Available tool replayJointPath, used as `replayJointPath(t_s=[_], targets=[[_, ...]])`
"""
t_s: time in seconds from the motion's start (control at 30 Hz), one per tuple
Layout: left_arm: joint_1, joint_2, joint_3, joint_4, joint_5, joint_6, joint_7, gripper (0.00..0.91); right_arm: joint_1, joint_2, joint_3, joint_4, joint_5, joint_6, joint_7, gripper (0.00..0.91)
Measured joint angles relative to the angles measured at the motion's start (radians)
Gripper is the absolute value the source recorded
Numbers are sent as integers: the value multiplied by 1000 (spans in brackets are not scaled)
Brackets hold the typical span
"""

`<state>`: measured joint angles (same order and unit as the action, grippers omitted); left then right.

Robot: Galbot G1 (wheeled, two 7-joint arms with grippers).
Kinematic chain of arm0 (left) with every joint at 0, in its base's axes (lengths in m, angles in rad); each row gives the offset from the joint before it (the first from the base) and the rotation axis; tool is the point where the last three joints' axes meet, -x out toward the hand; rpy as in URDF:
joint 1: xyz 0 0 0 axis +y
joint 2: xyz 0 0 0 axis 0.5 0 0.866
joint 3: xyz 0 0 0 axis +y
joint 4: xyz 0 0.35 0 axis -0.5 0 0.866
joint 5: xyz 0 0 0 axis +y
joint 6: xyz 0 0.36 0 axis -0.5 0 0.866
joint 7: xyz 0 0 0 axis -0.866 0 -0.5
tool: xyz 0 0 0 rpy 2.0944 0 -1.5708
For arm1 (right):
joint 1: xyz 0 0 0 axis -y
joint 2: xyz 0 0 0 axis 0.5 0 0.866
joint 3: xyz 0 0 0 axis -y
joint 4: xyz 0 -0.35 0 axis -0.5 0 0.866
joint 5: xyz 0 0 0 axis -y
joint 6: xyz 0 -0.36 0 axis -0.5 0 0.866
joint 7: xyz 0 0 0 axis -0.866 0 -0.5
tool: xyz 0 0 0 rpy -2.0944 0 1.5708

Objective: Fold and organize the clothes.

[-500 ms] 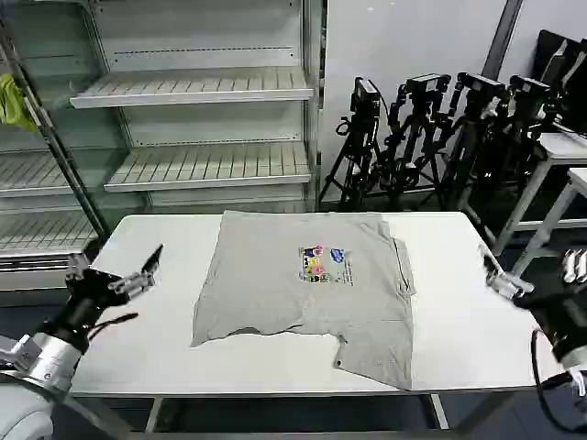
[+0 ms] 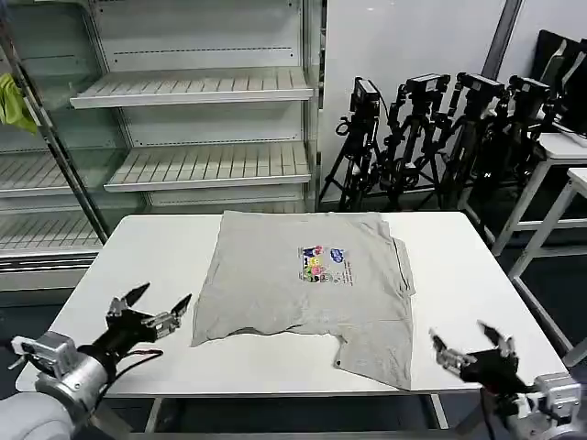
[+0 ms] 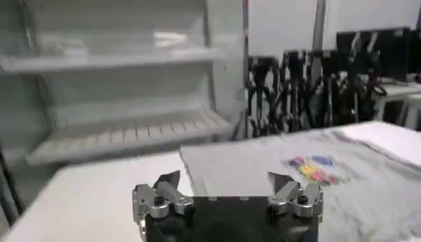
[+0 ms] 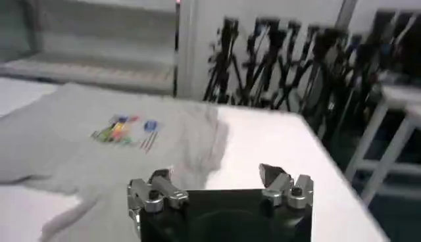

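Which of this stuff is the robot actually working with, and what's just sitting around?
Part of the job:
T-shirt
left gripper, open
right gripper, open
table

Just around:
shelves
tripods
yellow-green cloth

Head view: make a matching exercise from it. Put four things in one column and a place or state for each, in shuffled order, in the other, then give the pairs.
Things:
1. T-shirt
2. left gripper
3. right gripper
4. yellow-green cloth

Places or states:
A. open, over the table's near right corner
B. hanging at the far left by the shelves
C. spread on the table, print up
D. open, near the shirt's near left corner

Pairs: 1-C, 2-D, 3-A, 4-B
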<state>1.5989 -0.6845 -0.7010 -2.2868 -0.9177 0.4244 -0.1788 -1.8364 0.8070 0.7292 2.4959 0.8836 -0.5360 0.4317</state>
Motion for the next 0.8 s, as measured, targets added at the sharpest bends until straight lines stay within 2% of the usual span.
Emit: replayJointPath(t_s=[0.37,0.8], targets=[[-61,-28,138,86,4,23,5,907,57,33,-123,-40,2,-10,19,907],[-127,-61,237,178,35,30,16,907,95,75,-217,-92,-53,1,13,907]])
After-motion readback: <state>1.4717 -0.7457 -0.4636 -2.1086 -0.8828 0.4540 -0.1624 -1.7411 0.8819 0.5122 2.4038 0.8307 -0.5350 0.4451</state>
